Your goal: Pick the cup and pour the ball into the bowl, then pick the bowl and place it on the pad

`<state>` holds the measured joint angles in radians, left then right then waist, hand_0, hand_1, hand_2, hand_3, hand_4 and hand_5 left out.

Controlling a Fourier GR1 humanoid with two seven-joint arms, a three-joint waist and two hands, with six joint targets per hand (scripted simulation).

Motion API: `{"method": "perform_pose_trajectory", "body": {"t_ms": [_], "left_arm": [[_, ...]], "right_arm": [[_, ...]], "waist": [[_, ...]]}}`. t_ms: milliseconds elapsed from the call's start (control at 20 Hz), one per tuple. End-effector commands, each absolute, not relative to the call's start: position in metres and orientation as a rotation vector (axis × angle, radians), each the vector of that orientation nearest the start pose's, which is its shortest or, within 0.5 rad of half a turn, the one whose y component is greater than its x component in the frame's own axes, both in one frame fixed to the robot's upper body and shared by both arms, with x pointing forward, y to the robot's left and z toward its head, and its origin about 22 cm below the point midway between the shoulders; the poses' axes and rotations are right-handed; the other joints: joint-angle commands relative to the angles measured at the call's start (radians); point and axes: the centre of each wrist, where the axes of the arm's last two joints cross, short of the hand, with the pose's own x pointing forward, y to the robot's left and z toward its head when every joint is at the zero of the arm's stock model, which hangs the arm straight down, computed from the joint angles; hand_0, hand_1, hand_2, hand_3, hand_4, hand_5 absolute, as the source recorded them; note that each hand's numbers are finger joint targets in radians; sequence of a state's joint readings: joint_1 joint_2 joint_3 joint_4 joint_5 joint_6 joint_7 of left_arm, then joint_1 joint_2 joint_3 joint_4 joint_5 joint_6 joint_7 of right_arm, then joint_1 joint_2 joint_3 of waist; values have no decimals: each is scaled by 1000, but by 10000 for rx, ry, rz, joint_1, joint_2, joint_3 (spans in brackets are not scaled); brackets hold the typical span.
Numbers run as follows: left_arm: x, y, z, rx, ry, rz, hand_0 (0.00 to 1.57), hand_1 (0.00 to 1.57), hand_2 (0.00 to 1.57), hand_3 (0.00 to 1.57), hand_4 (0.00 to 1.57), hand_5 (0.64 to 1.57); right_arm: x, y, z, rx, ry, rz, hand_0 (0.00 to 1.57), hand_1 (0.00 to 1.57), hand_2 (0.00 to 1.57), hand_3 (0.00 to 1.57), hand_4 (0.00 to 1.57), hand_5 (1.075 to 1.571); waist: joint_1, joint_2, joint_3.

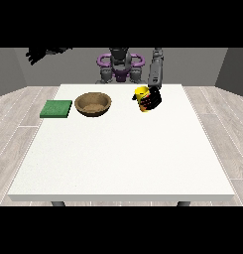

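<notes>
Hand at the view's right: black, fingers wrapped round the yellow cup, so it's gripping it. Dark fingers show as bands across the cup's side. Its grey forearm runs down from the robot's shoulder to the cup. Can't tell if the cup's base touches the table or sits just above it.

Hand at the view's left: raised high, well off the table edge, out past the pad's side; fingers look spread and straight, holding nothing.

Cup: yellow, roughly upright w/ a slight tilt, rim at top. Ball not visible from here, can't tell if it's inside.

Bowl: brown, wood-look, round, upright on the table, left of the cup in view, well apart from it. Pad: flat green square, just beside the bowl at the view's left, near the table's edge.

Table: big, white, mostly bare toward the camera. Floor: pale wood planks. Walls grey. Robot torso at the far side, grey w/ purple parts.
</notes>
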<state>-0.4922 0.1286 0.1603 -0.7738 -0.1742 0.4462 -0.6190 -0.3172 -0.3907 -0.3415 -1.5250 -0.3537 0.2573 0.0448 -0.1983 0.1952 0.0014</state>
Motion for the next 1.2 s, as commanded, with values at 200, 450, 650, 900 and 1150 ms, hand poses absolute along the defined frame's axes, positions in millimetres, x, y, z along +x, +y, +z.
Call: {"method": "perform_pose_trajectory", "body": {"t_ms": [200,450,650,900,1150], "left_arm": [[380,167,-1,8399,-18195,-4408,1303,1303,1571,1571,1169,1542],[381,116,-7,9897,-17645,-7955,1315,1315,1571,1571,1136,1556],[381,81,2,10920,-17020,-9423,1261,1261,1571,1571,1110,1562],[372,60,7,11803,-16263,-10679,1246,1246,1571,1571,1086,1567],[360,54,-6,12803,-15110,-12618,0,0,1571,1406,931,1559]], "right_arm": [[305,-377,96,369,-17106,-21,0,0,0,183,249,1569],[307,-373,77,416,-16433,-201,0,0,0,234,332,1568],[315,-356,61,447,-16242,-555,0,0,0,0,407,1568],[313,-392,66,444,-16222,-601,0,0,0,0,434,1570],[305,-390,50,213,-15828,-792,0,0,0,186,439,1570]], "waist": [[183,-2141,48],[376,-2602,52],[627,-2761,19],[747,-2843,2],[878,-3316,-4]]}}
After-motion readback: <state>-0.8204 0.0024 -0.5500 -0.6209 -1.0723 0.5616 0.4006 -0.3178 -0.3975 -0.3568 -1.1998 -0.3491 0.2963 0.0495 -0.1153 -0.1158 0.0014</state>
